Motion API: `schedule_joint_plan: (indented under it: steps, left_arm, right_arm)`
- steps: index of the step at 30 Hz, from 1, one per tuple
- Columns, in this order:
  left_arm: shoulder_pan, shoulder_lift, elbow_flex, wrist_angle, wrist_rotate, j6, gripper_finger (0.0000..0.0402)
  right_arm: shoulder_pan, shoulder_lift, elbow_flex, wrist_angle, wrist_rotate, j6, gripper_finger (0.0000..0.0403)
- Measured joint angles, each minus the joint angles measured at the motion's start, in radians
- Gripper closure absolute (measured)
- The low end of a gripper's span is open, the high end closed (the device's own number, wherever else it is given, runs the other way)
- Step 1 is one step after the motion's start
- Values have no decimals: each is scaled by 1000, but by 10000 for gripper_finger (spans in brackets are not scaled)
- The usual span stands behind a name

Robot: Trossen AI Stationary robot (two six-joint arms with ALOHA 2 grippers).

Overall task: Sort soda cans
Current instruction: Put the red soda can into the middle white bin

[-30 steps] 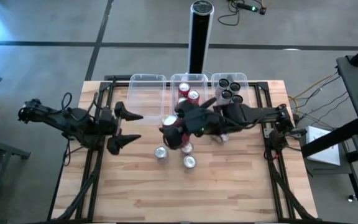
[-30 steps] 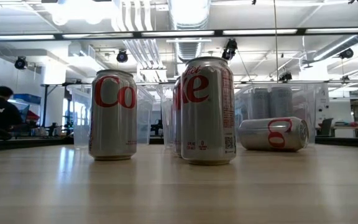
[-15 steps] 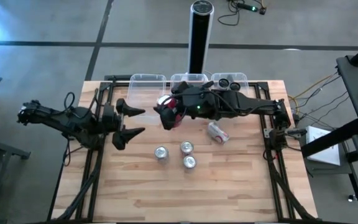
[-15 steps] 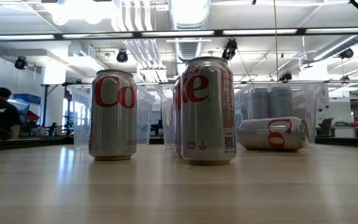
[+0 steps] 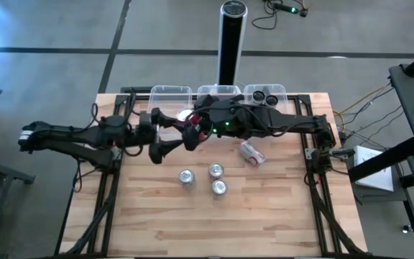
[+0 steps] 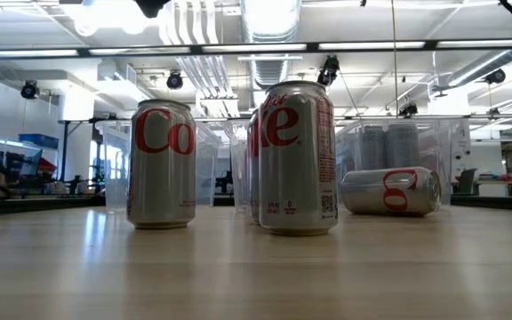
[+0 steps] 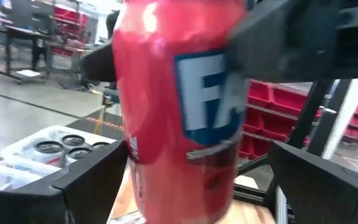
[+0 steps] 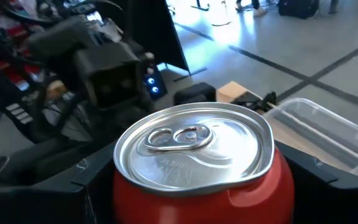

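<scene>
A red soda can (image 5: pixel 190 124) is held in the air by my right gripper (image 5: pixel 194 131), which reaches in from the table's right and is shut on it. My left gripper (image 5: pixel 169 133) is open, with one finger on each side of the same can (image 7: pixel 179 93) and a gap showing. Three silver cans (image 5: pixel 186 176) (image 5: pixel 215 170) (image 5: pixel 220 187) stand upright on the wood. A fourth (image 5: pixel 252 152) lies on its side. In the low view they show as three standing cans (image 6: pixel 161 164) (image 6: pixel 296 160), one partly hidden behind another, and the lying one (image 6: pixel 391 191). My right gripper pinches the red can's body just below its silver top (image 8: pixel 194 146), one finger on each side. The fingers come in about level from the table's right. The can is lifted clear of the table and stands roughly upright in the hold.
Three clear bins sit along the far edge: the left one (image 5: pixel 169 92), the middle one (image 5: pixel 225 89) partly under my right arm, and the right one (image 5: pixel 282 91) holding silver cans with black ends. A tall black post (image 5: pixel 231 43) stands behind them. The table's near half is bare wood.
My right gripper has carried the red can, already held in the air above the silver cans, toward the far edge and left. My left arm has stretched toward the right until its open fingers stand on either side of the can.
</scene>
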Motion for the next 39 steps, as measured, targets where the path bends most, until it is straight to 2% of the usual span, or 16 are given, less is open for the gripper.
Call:
schedule_joint_plan:
  steps: [3,7,10,15,18,22,30,34,39]
  left_arm:
    - [12,34,0,36,56,-13,27]
    - [25,73,-2,75,73,-31,39]
    - [37,90,-2,131,74,-44,58]
    - [69,124,-1,146,134,-71,99]
    - [79,129,-1,149,144,-76,106]
    - [80,116,-1,153,134,-77,108]
    - [80,34,-2,88,114,-78,112]
    - [80,-37,-2,84,102,-75,112]
    - [80,-86,-2,77,102,-72,113]
  right_arm:
    - [1,0,-25,63,0,-14,106]
    - [2,0,-47,103,-9,-38,106]
    - [4,0,-55,114,-9,-45,106]
    - [8,0,-70,133,1,-51,106]
    - [8,0,-77,129,4,-51,105]
    - [8,0,-78,143,3,-39,94]
    - [17,-23,-49,125,3,-103,33]
    - [25,-68,-36,80,5,-157,25]
    - [30,-54,-38,13,-11,-150,23]
